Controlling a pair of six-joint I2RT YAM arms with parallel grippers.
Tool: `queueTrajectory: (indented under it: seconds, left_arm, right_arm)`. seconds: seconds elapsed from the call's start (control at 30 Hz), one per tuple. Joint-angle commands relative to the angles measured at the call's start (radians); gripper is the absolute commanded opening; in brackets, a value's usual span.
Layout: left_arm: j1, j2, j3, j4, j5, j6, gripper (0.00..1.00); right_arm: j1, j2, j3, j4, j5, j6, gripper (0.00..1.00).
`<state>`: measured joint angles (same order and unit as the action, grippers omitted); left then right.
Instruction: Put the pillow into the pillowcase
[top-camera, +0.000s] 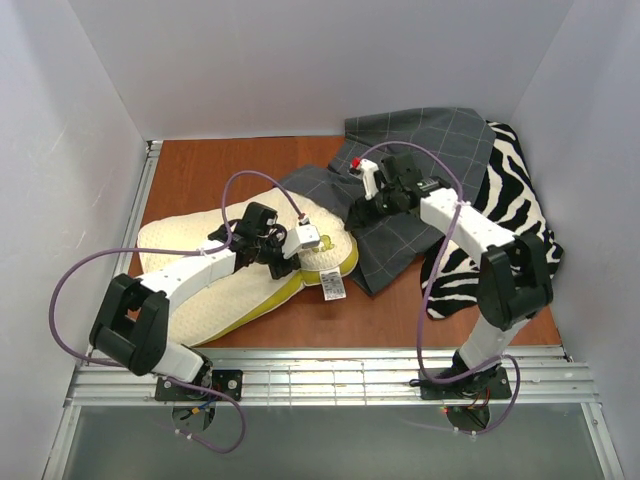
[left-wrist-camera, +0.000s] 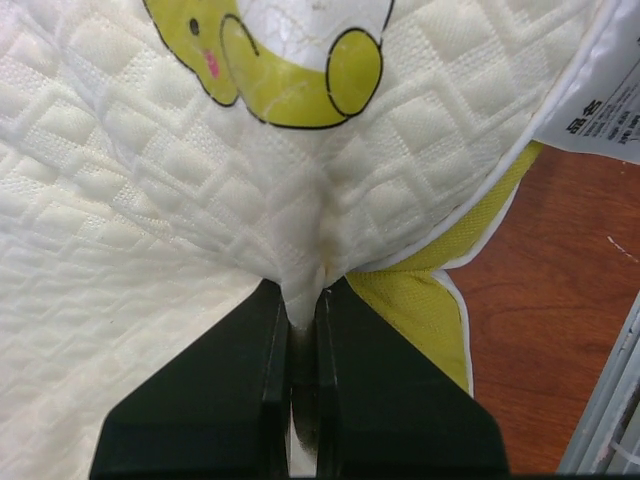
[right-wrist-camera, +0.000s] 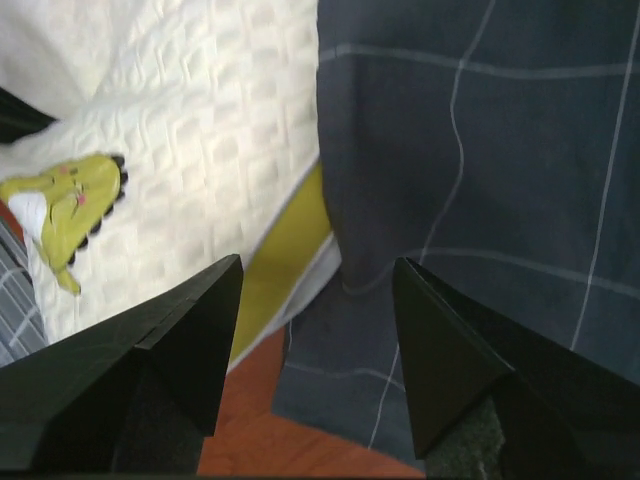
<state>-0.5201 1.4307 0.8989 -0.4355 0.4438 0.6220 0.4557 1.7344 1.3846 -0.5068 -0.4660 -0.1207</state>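
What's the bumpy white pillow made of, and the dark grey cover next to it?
The pillow looks like soft foam under a matte, quilted cream fabric: it puckers where the left claw pinches it. The pillowcase looks like thin woven cloth, matte dark grey with light grid lines; it lies in folds.

left gripper (left-wrist-camera: 302, 292) clamped on a raised fold of the pillow (left-wrist-camera: 120, 210), cream quilted surface; yellow logo (left-wrist-camera: 300, 80) at top; yellow-green side edge (left-wrist-camera: 425, 305) just right of the jaws; white tag (left-wrist-camera: 600, 110) upper right; brown table (left-wrist-camera: 555, 330) at right
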Motion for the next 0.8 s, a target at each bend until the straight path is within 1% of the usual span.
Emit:
queueTrajectory:
  seconds: [0.0, 0.1, 0.2, 0.23, 0.27, 0.33, 0.5, 0.57, 0.63, 0.7, 0.77]
  left_arm:
    - [0.041, 0.042, 0.043, 0.044, 0.162, -0.039, 0.00]
    - [0.095, 0.069, 0.073, 0.043, 0.217, -0.054, 0.00]
    - [0.133, 0.085, 0.093, 0.037, 0.257, -0.051, 0.00]
    - [0.137, 0.094, 0.100, 0.031, 0.271, -0.047, 0.00]
    - [0.141, 0.097, 0.103, 0.026, 0.280, -0.044, 0.00]
    - [0.147, 0.103, 0.110, 0.018, 0.292, -0.042, 0.00]
    - [0.154, 0.123, 0.123, 0.017, 0.294, -0.048, 0.00]
    - [0.152, 0.132, 0.127, 0.021, 0.276, -0.060, 0.00]
    - [0.154, 0.142, 0.129, 0.023, 0.268, -0.073, 0.00]
    - [0.157, 0.145, 0.133, 0.024, 0.268, -0.084, 0.00]
    - [0.163, 0.146, 0.135, 0.032, 0.274, -0.091, 0.00]
  right_arm:
    - [-0.011, -0.120, -0.125, -0.006, 0.102, -0.042, 0.56]
    - [-0.009, -0.167, -0.257, 0.019, 0.105, -0.059, 0.56]
    - [-0.011, -0.200, -0.369, 0.120, 0.110, -0.053, 0.63]
    - [-0.005, -0.205, -0.386, 0.148, 0.116, -0.048, 0.68]
    - [-0.002, -0.203, -0.397, 0.190, 0.118, -0.043, 0.71]
    - [0.011, -0.193, -0.406, 0.224, 0.133, -0.027, 0.75]
    - [0.034, -0.113, -0.385, 0.289, 0.202, -0.014, 0.75]
    - [0.034, -0.081, -0.369, 0.289, 0.184, -0.002, 0.71]
    - [0.038, -0.078, -0.355, 0.289, 0.155, 0.021, 0.69]
    - [0.053, -0.084, -0.355, 0.287, 0.142, 0.029, 0.71]
    - [0.070, -0.081, -0.357, 0.278, 0.174, 0.023, 0.72]
